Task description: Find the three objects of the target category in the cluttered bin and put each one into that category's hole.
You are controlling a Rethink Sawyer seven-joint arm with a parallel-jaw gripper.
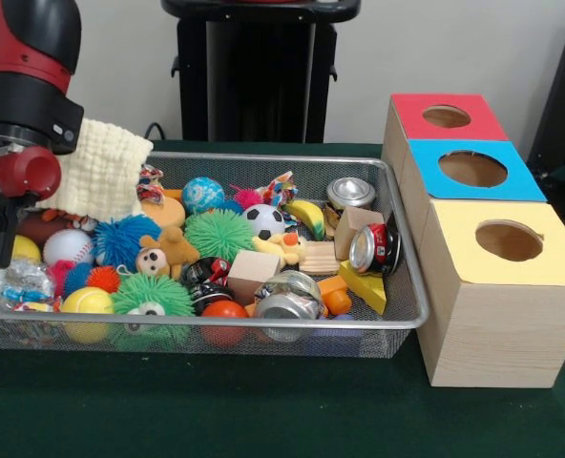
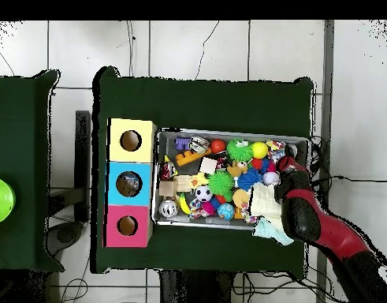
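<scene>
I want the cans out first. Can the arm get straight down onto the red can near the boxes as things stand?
Probably yes. The red can lies on top of the clutter at the bin's end by the yellow box, nothing over it. The arm hangs over the opposite end and would need to cross.

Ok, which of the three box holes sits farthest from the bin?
The red box's hole; blue and yellow lie beside the bin, red past its back corner.
</scene>
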